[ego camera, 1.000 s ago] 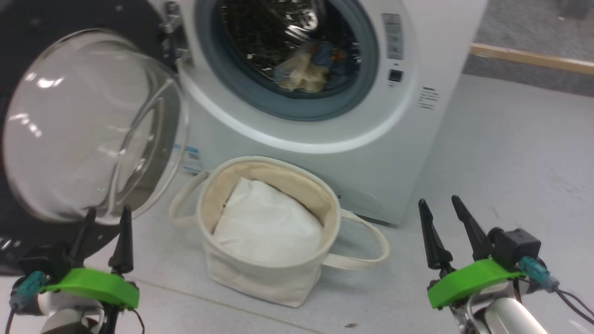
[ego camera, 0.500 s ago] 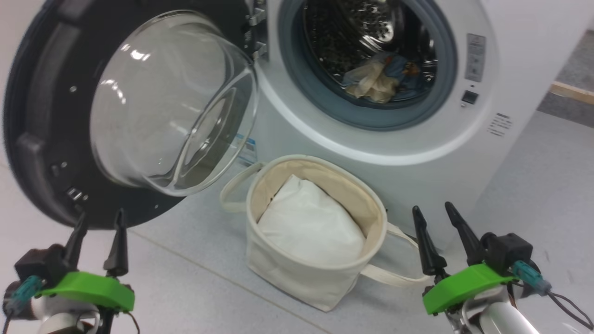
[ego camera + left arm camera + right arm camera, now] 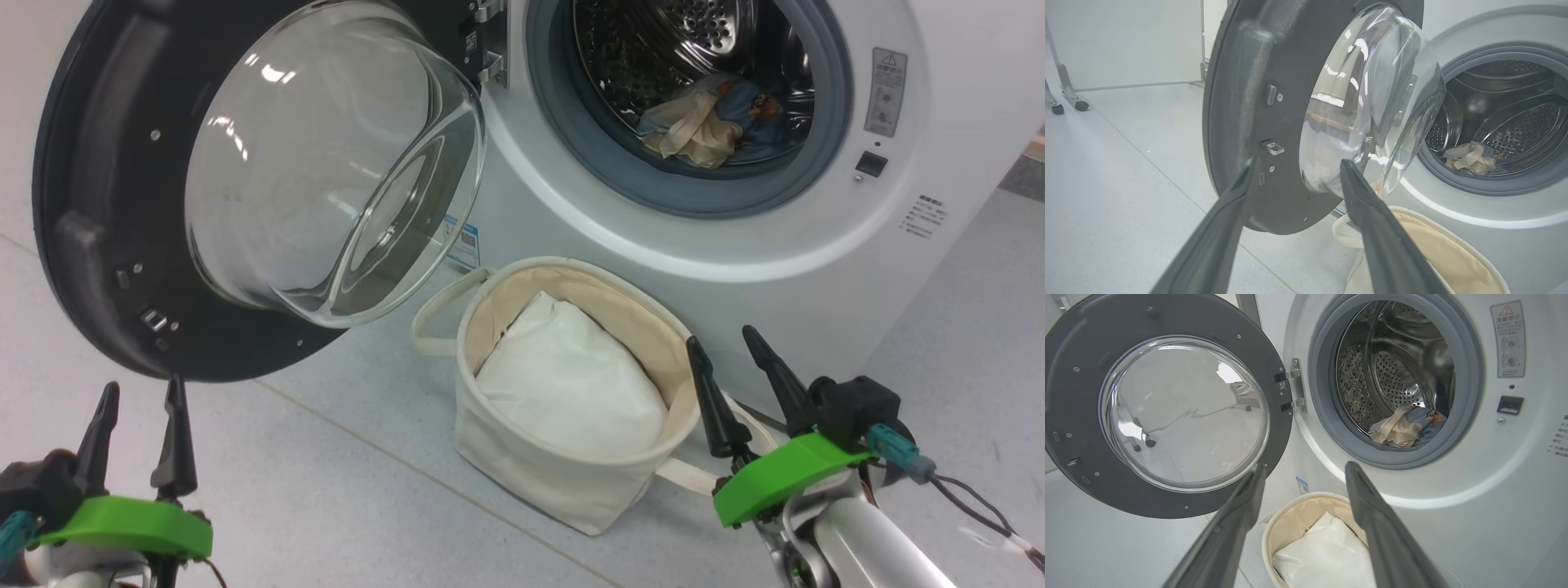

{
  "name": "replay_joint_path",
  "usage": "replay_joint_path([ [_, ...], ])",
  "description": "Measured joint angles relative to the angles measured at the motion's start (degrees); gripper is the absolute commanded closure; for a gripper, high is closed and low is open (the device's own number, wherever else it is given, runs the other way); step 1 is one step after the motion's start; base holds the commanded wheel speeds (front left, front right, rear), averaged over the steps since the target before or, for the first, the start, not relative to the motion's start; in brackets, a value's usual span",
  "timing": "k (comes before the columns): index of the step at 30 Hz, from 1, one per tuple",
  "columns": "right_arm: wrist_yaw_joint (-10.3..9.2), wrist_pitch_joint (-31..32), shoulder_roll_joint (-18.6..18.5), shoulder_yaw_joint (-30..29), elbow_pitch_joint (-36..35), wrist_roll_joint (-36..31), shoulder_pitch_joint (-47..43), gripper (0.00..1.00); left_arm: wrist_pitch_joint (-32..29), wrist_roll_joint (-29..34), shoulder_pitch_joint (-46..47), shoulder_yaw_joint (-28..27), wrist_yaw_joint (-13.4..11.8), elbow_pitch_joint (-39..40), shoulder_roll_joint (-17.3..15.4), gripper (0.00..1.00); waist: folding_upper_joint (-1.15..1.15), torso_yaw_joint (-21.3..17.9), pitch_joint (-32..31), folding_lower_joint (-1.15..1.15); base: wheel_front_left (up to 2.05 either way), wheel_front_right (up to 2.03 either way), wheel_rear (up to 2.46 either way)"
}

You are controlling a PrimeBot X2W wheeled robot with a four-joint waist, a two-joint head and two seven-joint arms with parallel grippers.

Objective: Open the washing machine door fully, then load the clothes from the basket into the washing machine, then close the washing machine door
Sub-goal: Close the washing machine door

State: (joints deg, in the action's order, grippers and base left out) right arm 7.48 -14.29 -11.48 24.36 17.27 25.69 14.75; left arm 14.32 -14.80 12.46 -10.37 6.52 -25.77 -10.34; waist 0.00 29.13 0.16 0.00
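Loaded, and ready to be shut.
The washing machine (image 3: 816, 269) stands open, its round door (image 3: 269, 180) swung wide to the left. The basket (image 3: 522, 457) sits on the floor (image 3: 326, 490) just in front, with a white pad (image 3: 571, 384) inside. The clothes (image 3: 718, 118) lie in the drum (image 3: 694, 33). The left gripper (image 3: 141, 384) and right gripper (image 3: 722, 336) are spread wide and hold nothing. I think the left one should push the black rim (image 3: 82, 163), far from the hinge (image 3: 490, 65), slowly. I cannot tell what lies under the pad; the machine's top is cut off.
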Motion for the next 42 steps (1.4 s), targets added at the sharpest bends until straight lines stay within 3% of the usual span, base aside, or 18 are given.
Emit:
replay_joint_path([
  [18, 0.0, 0.0, 0.01, 1.02, 0.81, 1.12, 0.27, 0.0, 0.0, 0.51, -0.8, -1.12, 0.13, 0.8, 0.33, 0.0, 0.0, -0.15, -1.1, 0.0, 0.0, 0.0, 0.0],
  [22, 0.0, 0.0, 0.02, 0.88, 0.8, 1.12, 0.23, 0.0, 0.0, -1.98, -0.78, -0.79, 0.58, 4.19, 0.3, 0.01, 0.0, -0.15, -1.04, 0.0, 0.0, 0.0, 0.0],
  [23, 0.0, 0.0, 0.02, 0.8, 0.79, 1.11, 0.23, 0.0, 0.0, -2.92, -0.77, -0.54, 0.58, 5.34, 0.13, 1.0, 0.0, -0.14, -0.99, 0.0, 0.0, 0.0, 0.0],
  [27, 0.0, 0.0, 0.02, 0.52, 0.78, 1.11, 0.2, 0.0, -0.87, -8.51, -0.35, 0.13, 0.63, 9.46, -1.21, 1.0, 0.0, -0.11, -0.76, 0.0, 0.0, 0.0, 0.0],
  [34, 0.0, 0.0, -0.02, -0.13, 0.74, 1.04, 0.19, 0.0, -11.17, -24.93, 8.78, -5.06, 0.54, 14.34, -4.94, 1.0, 0.0, -0.27, -0.53, 0.0, 0.0, 0.0, 0.0],
  [37, 0.0, 0.0, -0.04, -0.6, 0.53, 1.03, 0.18, 0.0, -16.0, -30.52, 14.56, -8.6, -1.34, 11.36, -6.41, 1.0, 0.0, -0.56, -0.57, 0.0, 0.0, 0.0, 0.0],
  [42, 0.0, 0.0, -0.32, -1.19, 0.42, 0.51, -0.14, 0.0, -23.18, -37.62, 21.89, -13.36, -6.0, -0.93, -8.24, 1.0, 0.0, -1.28, -0.65, 0.0, 0.0, 0.0, 0.0],
])
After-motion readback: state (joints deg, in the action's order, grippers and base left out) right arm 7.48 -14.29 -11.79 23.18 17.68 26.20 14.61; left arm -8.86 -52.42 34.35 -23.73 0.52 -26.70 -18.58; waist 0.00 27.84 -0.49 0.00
